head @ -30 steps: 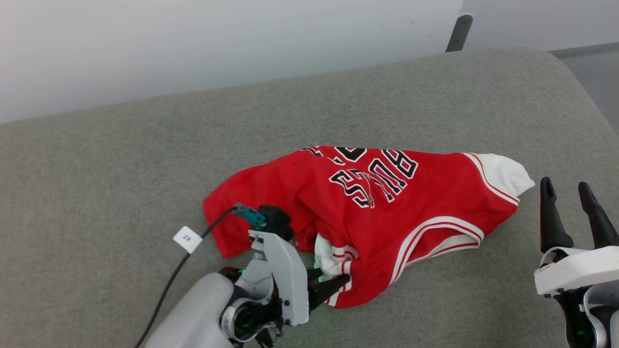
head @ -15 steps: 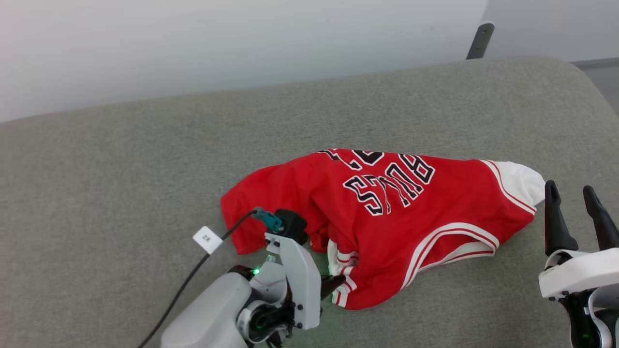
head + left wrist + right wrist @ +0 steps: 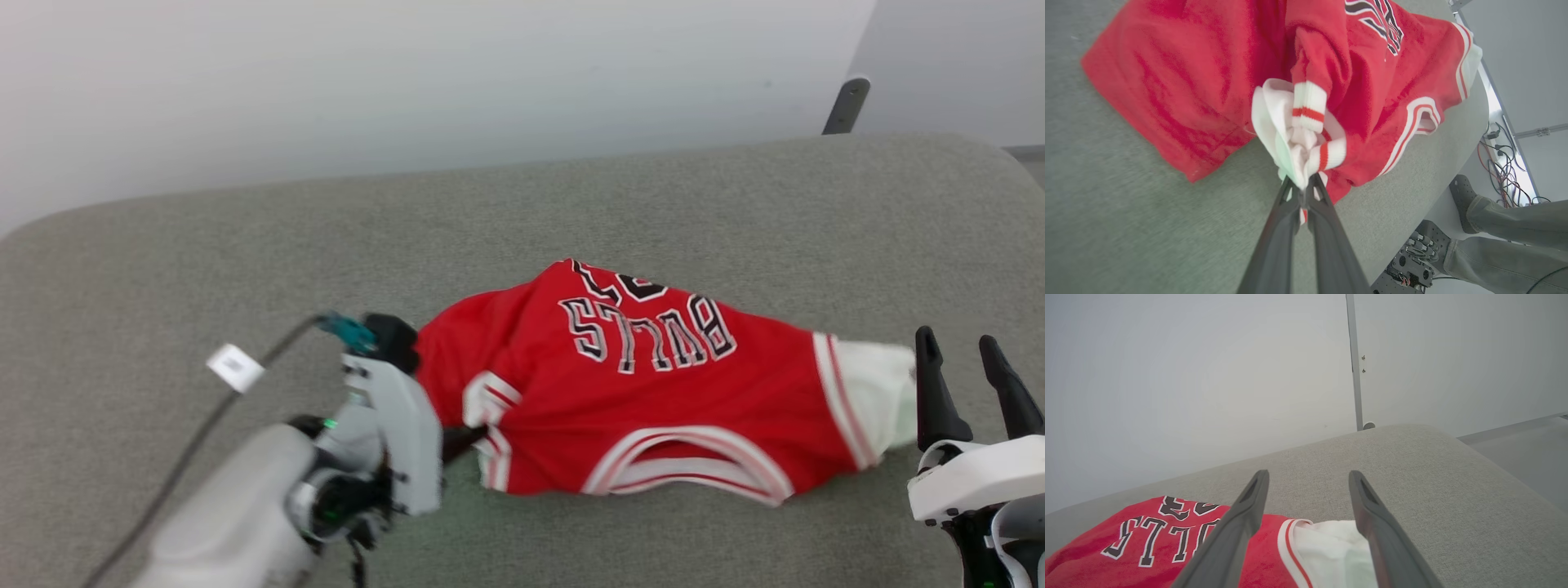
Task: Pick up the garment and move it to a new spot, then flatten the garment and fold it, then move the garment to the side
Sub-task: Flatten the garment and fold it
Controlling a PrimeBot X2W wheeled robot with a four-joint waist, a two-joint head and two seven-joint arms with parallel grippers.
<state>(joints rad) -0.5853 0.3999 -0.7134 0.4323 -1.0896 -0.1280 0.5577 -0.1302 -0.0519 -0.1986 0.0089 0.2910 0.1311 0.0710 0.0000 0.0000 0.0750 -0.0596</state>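
Observation:
The garment [image 3: 645,392] is a red jersey with white sleeves and black "BULLS" lettering, bunched on the grey padded table [image 3: 571,204]. My left gripper [image 3: 467,437] is shut on its white striped cuff at the near left edge. In the left wrist view the fingers [image 3: 1282,228] pinch a wad of white and red-striped cloth, with the garment [image 3: 1208,81] spreading beyond. My right gripper [image 3: 978,359] stands open at the lower right, just off the white sleeve [image 3: 873,392]. Through the right wrist view, the garment [image 3: 1167,539] lies below and between the spread fingers [image 3: 1245,514].
A pale wall rises behind the table [image 3: 1412,465]. A cable with a white tag [image 3: 235,367] trails from my left wrist. In the left wrist view a person's legs [image 3: 1506,228] and loose wires [image 3: 1502,163] show past the table edge.
My left gripper closed on the cuff and has pulled it leftward, dragging the garment's near side along. The head camera has shifted too. The right gripper stays open.

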